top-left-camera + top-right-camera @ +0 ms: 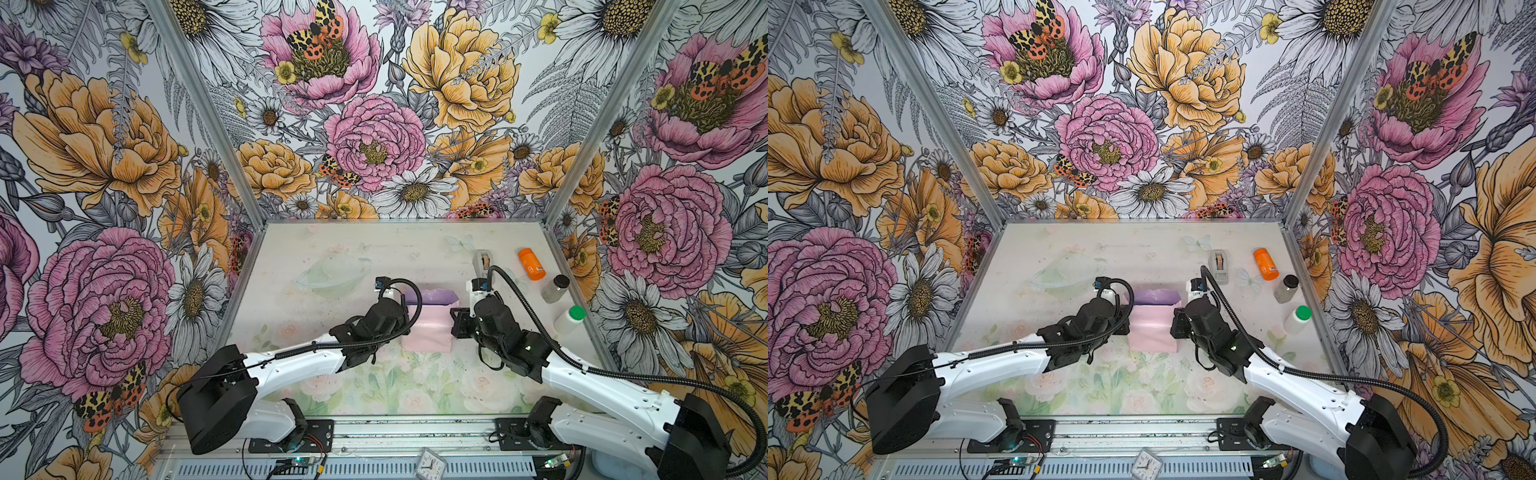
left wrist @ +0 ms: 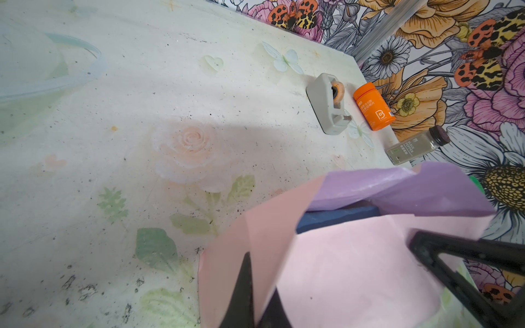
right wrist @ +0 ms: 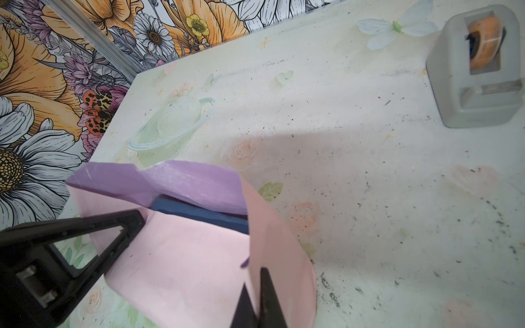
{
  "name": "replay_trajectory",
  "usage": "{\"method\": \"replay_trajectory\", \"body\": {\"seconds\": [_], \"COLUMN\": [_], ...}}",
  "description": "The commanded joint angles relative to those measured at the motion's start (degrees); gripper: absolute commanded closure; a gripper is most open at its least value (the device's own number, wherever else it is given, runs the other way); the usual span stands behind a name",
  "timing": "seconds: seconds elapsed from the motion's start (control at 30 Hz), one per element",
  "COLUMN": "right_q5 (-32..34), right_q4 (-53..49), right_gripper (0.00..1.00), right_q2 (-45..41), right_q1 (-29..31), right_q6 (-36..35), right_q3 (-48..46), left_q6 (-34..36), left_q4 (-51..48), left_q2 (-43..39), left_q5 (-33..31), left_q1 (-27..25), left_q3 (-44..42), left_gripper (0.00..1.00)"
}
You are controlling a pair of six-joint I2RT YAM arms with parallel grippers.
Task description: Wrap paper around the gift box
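The left gripper [image 2: 257,298] and right gripper [image 3: 255,298] are each clenching an opposite side flap of the paper [image 1: 430,328], apparently keeping it taut over the gift box [image 2: 335,218], which is sitting at the centre of both top views, showing only a navy strip under the lilac flap.

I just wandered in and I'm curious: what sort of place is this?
Likely a robot test booth: two robot arms fixed to a metal rail, a small table boxed in by flowered walls, and paper half wrapped over a box.
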Motion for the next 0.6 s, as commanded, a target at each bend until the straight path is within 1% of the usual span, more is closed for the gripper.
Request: {"method": "replay_trajectory", "body": {"seconds": [0.0, 0.03, 0.07, 0.13, 0.17, 0.2, 0.27, 0.3, 0.33, 0.43, 0.47, 0.5, 0.57], "right_q5": [-0.45, -0.49, -0.42, -0.03, 0.07, 0.07, -0.04, -0.07, -0.17, -0.09, -0.30, -0.68, -1.41], "right_q4": [1.21, 1.22, 1.19, 1.65, 1.85, 2.06, 2.53, 2.82, 3.00, 3.01, 3.01, 2.92, 2.77], "right_gripper": [0.86, 0.80, 0.76, 0.76, 0.78, 0.83, 0.96, 0.99, 1.00, 1.00, 0.97, 0.91, 0.77], "right_q2": [-1.07, -1.37, -1.60, -1.39, -0.95, -0.45, 0.57, 0.82, 1.03, 0.80, 0.55, -0.01, -1.61], "right_q1": [0.32, 0.31, 0.32, 0.32, 0.32, 0.32, 0.30, 0.31, 0.32, 0.32, 0.32, 0.32, 0.32], "right_q6": [-0.63, -0.56, -0.54, -0.37, -0.31, -0.28, -0.07, -0.05, -0.18, -0.51, -0.55, -0.62, -0.91], "right_q3": [1.40, 1.18, 0.92, 0.68, 0.85, 0.98, 1.22, 1.22, 1.17, 1.08, 0.99, 0.80, 0.49], "left_q6": [0.93, 0.92, 1.05, 1.06, 1.15, 1.19, 1.03, 0.94, 0.76, 0.49, 0.49, 0.53, 0.64], "left_q4": [-1.34, -1.43, -1.67, -2.05, -1.84, -1.86, -1.80, -1.71, -1.57, -1.42, -1.44, -1.40, -1.78], "left_q2": [-0.53, -0.74, -0.98, -1.34, -1.47, -1.39, -0.97, -0.67, -0.43, -0.07, -0.15, -0.34, -1.24], "left_q5": [-0.60, -0.81, -1.04, -1.52, -1.54, -1.52, -1.04, -0.71, -0.37, 0.13, 0.07, -0.07, -0.77], "left_q1": [-0.38, -0.51, -0.49, -0.46, -0.46, -0.46, -0.35, -0.32, -0.41, -0.43, -0.41, -0.38, -0.43], "left_q3": [1.54, 1.70, 1.94, 2.27, 2.30, 2.32, 2.49, 2.49, 2.54, 2.80, 2.81, 2.93, 3.07], "left_gripper": [0.89, 0.84, 0.81, 0.79, 0.80, 0.83, 0.95, 0.98, 1.00, 1.00, 1.00, 0.99, 0.87]}}
